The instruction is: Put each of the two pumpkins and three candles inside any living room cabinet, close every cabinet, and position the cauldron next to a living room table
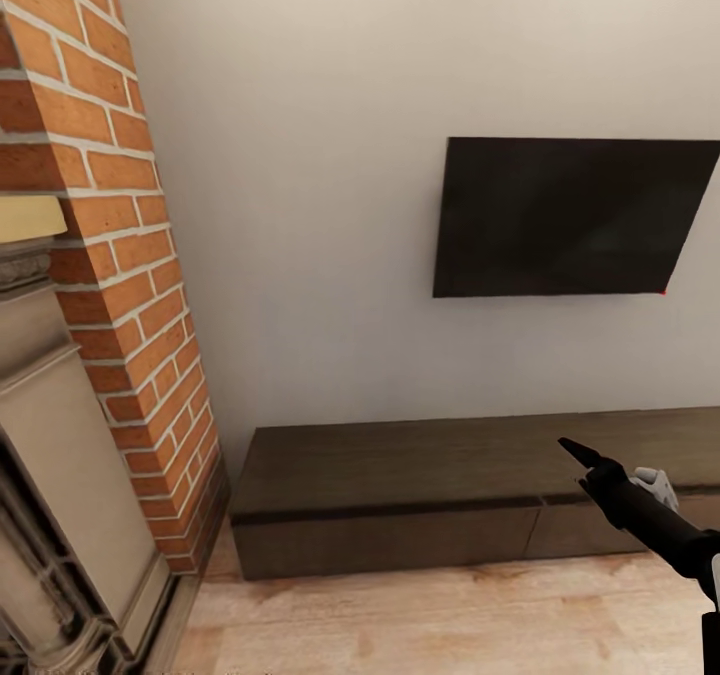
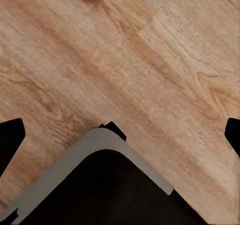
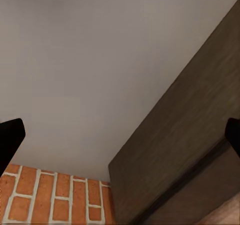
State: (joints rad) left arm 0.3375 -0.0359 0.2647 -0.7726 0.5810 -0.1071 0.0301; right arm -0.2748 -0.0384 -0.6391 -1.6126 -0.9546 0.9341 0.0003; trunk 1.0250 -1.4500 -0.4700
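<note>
Right arm raised toward the cabinet (image 1: 480, 495)

The right claw (image 1: 600, 463) points up and forward, fingers spread wide, holding nothing; the closed cabinet sits just beyond it. The left claw (image 2: 120, 135) hangs open over the floor (image 2: 100, 60).

My right gripper (image 1: 585, 452) sits in front of the cabinet (image 1: 400, 495) and covers part of its front; the arm behind it runs off the head view's right and bottom edges, and the cabinet and the TV (image 1: 570, 217) are both cut by the right edge. On both wrist views only the dark fingertips (image 2: 11, 137) (image 3: 10, 135) poke in at the frame sides, the rest cropped. Left wrist: the grey-rimmed black base (image 2: 100, 185) is cut by the frame edge.
</note>
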